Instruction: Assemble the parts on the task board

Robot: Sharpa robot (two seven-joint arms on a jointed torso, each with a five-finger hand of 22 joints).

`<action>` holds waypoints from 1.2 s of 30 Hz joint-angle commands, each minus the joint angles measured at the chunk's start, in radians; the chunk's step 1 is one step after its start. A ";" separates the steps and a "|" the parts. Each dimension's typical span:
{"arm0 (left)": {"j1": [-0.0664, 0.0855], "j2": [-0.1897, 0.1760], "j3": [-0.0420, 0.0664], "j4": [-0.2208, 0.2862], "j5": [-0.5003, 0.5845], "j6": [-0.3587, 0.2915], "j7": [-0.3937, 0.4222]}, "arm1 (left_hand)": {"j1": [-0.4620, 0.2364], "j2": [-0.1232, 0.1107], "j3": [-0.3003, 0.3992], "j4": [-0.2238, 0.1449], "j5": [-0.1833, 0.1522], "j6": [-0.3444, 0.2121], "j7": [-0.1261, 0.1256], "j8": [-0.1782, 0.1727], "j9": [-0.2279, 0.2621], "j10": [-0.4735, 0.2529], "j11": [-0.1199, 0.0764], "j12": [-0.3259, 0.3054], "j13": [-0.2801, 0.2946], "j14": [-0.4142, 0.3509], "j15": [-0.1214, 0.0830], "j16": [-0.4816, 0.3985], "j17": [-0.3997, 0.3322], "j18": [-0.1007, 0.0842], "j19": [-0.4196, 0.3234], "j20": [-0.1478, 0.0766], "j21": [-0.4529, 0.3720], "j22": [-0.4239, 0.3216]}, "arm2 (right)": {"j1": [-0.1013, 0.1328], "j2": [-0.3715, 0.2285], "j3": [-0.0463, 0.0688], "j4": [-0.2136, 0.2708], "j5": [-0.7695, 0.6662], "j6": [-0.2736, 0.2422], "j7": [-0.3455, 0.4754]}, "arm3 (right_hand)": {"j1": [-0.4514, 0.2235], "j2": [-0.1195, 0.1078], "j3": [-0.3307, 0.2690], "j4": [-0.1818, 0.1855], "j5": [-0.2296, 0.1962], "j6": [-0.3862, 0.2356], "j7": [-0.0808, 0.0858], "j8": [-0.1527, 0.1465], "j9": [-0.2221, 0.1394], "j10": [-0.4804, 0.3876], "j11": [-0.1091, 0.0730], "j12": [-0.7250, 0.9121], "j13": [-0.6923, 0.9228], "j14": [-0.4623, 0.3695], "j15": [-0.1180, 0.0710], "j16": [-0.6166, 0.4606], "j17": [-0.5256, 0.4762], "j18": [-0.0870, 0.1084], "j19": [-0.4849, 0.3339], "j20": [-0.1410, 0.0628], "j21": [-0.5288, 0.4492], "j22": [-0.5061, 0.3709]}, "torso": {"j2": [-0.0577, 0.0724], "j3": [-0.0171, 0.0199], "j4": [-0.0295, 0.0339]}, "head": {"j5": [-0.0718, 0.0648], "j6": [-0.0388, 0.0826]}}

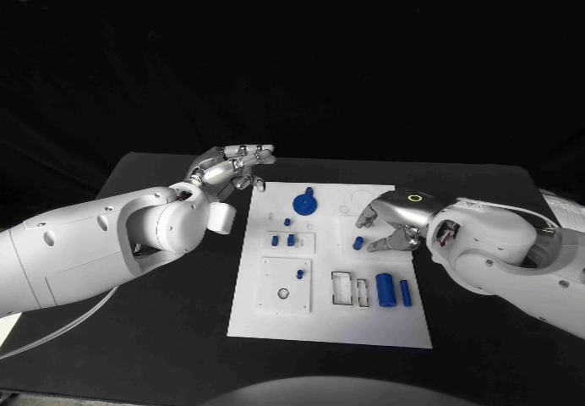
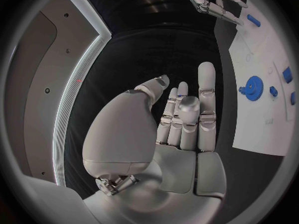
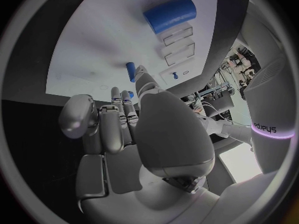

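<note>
While the task board [image 1: 329, 330] lies in the middle of the black surface [image 1: 159, 338], the left hand [image 1: 234, 168] is held just off the board's far left corner, its fingers spread with nothing in them. The right hand [image 1: 392, 222] is poised over the board's right half, fingers apart and empty, close to a small blue part [image 1: 358, 243]. A blue gear [image 1: 305, 203] sits near the far edge, and a larger blue cylinder [image 1: 385, 289] lies toward the near right.
</note>
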 commanded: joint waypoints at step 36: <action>0.000 0.002 0.001 0.001 -0.006 0.016 0.004 | 0.006 0.010 -0.003 -0.002 0.001 -0.005 -0.001 -0.004 0.000 -0.010 0.003 0.006 0.001 -0.005 0.003 -0.001 0.002 0.018 0.004 0.005 -0.008 -0.002 | -0.028 0.062 -0.002 -0.049 -0.033 0.010 0.041 | 0.007 0.043 0.293 -0.037 -0.033 0.156 0.015 0.017 0.012 0.239 -0.026 -0.039 0.002 0.054 -0.026 0.020 0.001 -0.015 0.020 -0.026 0.003 0.015 | 0.000 -0.0003 0.0030 | 0.003 -0.014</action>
